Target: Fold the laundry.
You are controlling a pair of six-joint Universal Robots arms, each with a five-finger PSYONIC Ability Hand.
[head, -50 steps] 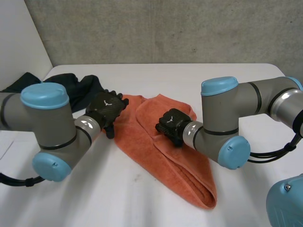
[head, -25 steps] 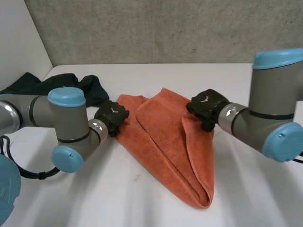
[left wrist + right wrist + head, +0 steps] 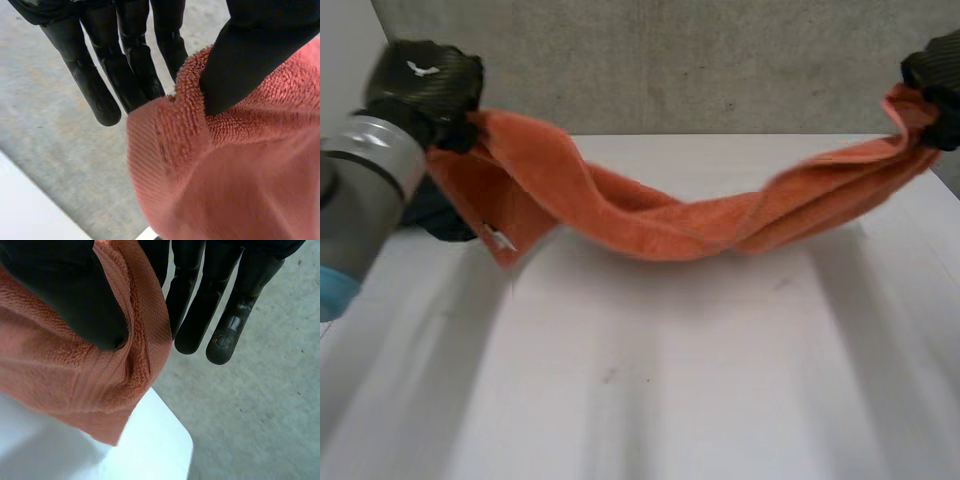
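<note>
Orange towel (image 3: 660, 220) hung stretched above the white table (image 3: 670, 400), sagging mid-span, w/ left hand (image 3: 420, 85) & right hand (image 3: 932, 72) each holding one end up high. A dark garment (image 3: 442, 218) lay at the table's far left, partly hidden behind the towel. Wrist views added what head view couldn't: each thumb pinching the towel's hem vs. straight fingers.

One orange towel (image 3: 670, 225), one dark garment (image 3: 445, 222), two robot hands up there, the left robot hand (image 3: 420, 85) and the right robot hand (image 3: 935, 72), one white desk (image 3: 670, 380).
</note>
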